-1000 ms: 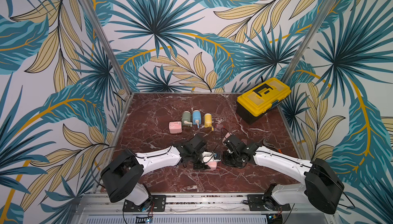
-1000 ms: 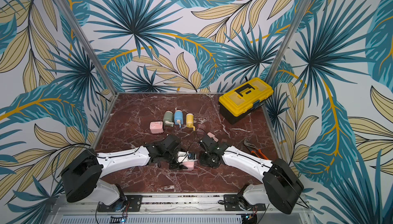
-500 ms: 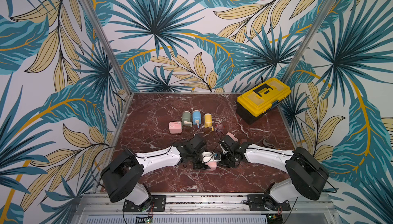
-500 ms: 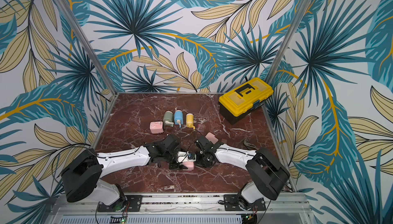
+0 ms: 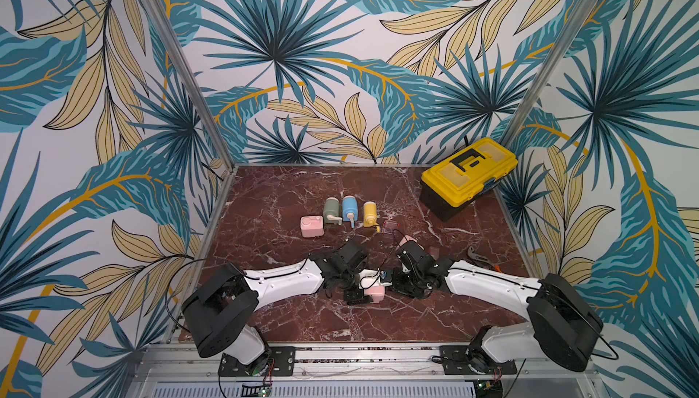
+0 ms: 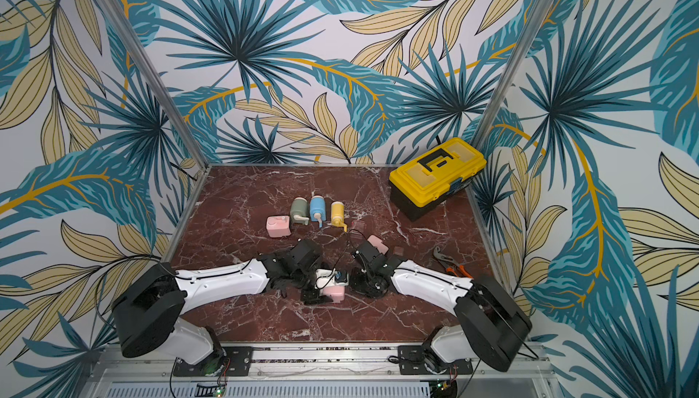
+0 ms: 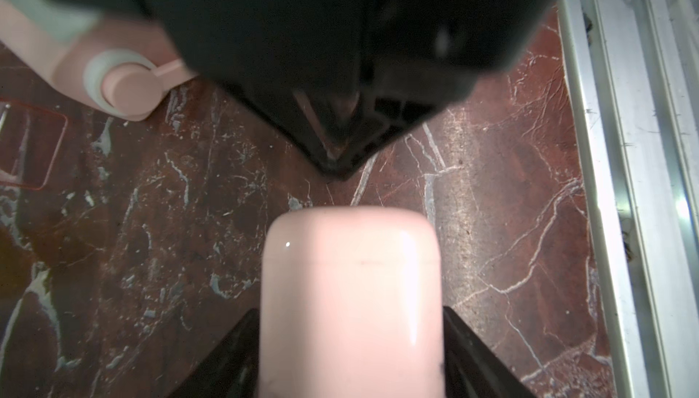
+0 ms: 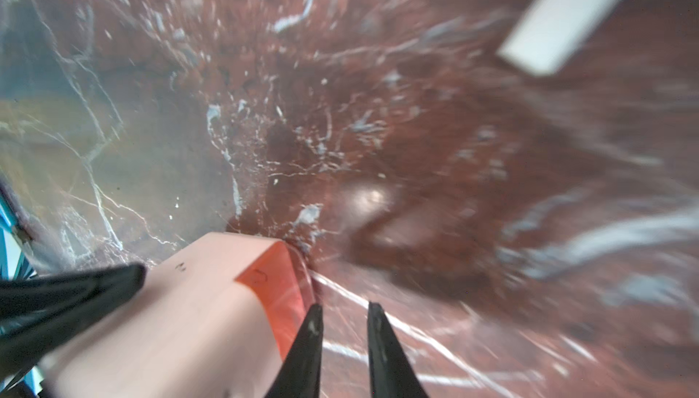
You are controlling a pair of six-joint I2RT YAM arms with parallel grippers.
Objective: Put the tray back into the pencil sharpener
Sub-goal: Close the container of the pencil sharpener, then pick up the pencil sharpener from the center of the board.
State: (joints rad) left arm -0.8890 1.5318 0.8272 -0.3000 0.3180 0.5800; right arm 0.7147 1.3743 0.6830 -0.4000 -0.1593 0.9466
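Your tray (image 8: 274, 290) looked home in the pencil sharpener (image 7: 350, 263) — left gripper (image 7: 351, 312) flanked it, grip unclear; right gripper (image 8: 345, 307) barely parted, empty; release remained.

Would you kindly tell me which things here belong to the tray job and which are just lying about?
Job: front pink sharpener, red tray at its end.
Lying about: yellow toolbox, pliers, green sharpener, blue sharpener, yellow sharpener, back pink sharpener, loose clear tray.

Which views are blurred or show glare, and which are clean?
Right wrist view: motion smear across most of the table, with one glare spot; the sharpener is fairly crisp. Left wrist view: a black shape close to the lens is out of focus. Both top views: sharp, evenly lit.
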